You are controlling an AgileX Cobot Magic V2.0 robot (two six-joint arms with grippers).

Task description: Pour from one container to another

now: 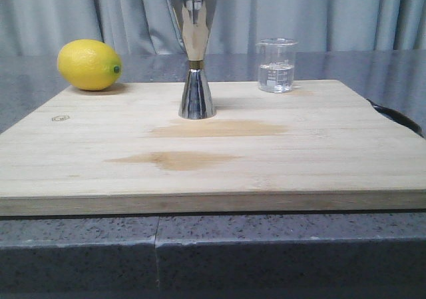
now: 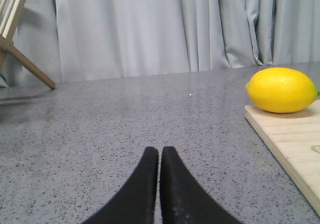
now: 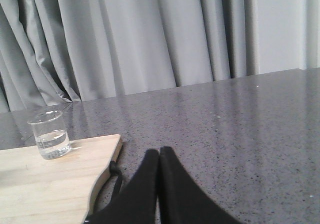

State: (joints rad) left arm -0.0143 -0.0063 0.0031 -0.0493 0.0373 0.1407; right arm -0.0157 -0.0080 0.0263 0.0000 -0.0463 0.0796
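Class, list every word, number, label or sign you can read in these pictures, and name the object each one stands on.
No text can be read as words or numbers.
White printed graduation marks on the glass beaker: too small and blurred to read.
A small mark near the left edge of the wooden board: too small to read.
The lemon and steel jigger show no lettering.

Grey speckled countertop (image 1: 80, 239) carries wooden cutting board (image 1: 213, 172); lemon (image 1: 89, 64), jigger (image 1: 195, 59), beaker (image 1: 276, 66) upright on board.
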